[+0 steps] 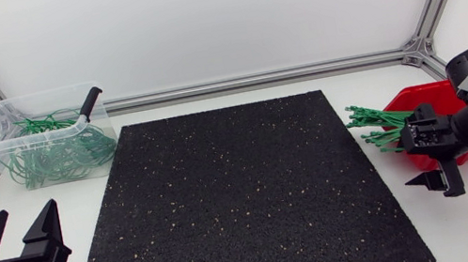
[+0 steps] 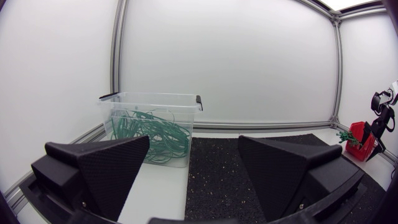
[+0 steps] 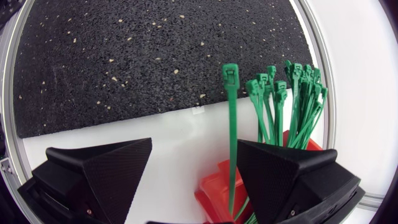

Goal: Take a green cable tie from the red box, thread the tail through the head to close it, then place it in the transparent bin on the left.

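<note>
Over the red box (image 1: 424,97) at the worktop's (image 1: 210,102) right edge, the right end effector (image 1: 436,183) hangs wide open; green cable ties (image 1: 371,122) poke out of the box. Left end effector (image 1: 26,215) is wide open too.

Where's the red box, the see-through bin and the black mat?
red box (image 1: 427,97): head view, bare red wall at its far side.
transparent bin (image 2: 149,101): left wrist view, clear front wall just under the rim.
black mat (image 1: 237,207): head view, its bare middle.
</note>
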### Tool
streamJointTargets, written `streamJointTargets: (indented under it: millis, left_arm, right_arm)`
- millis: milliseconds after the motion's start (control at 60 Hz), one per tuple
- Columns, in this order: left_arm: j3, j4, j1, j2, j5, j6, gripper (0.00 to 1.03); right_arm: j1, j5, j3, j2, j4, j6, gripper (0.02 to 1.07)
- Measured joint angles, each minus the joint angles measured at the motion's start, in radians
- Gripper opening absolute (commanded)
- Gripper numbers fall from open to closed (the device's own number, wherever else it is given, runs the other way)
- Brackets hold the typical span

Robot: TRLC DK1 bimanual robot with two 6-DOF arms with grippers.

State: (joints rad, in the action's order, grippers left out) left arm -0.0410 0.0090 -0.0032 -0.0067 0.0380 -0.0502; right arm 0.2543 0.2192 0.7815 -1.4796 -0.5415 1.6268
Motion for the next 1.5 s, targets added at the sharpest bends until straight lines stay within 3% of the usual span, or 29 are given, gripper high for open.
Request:
streamJointTargets:
  millis: [367,583,683,733,767,883,1117,1500]
  left_arm:
    - [0.000,0.000,0.000,0.000,-0.004,0.000,0.99]
    - [0.000,0.000,0.000,0.000,-0.004,0.000,0.99]
    - [0.000,0.000,0.000,0.000,-0.004,0.000,0.99]
    - [0.000,0.000,0.000,0.000,-0.004,0.000,0.99]
    - [0.000,0.000,0.000,0.000,-0.004,0.000,0.99]
    - [0.000,0.000,0.000,0.000,-0.004,0.000,0.99]
    - [0.000,0.000,0.000,0.000,-0.004,0.000,0.99]
    - [0.000,0.000,0.000,0.000,-0.007,0.000,0.99]
  right_arm:
    - [0.001,-0.028,-0.025,0.055,0.040,0.020,0.94]
    - [-0.005,-0.072,-0.086,0.073,0.133,0.021,0.79]
    - [-0.020,-0.079,-0.120,0.098,0.186,0.021,0.78]
    - [-0.031,-0.093,-0.142,0.117,0.226,0.021,0.71]
    - [-0.039,-0.098,-0.159,0.131,0.252,0.021,0.56]
    - [-0.066,-0.112,-0.215,0.176,0.334,0.021,0.26]
    - [-0.076,-0.113,-0.238,0.207,0.395,0.021,0.25]
    - [-0.076,-0.120,-0.274,0.209,0.442,0.024,0.08]
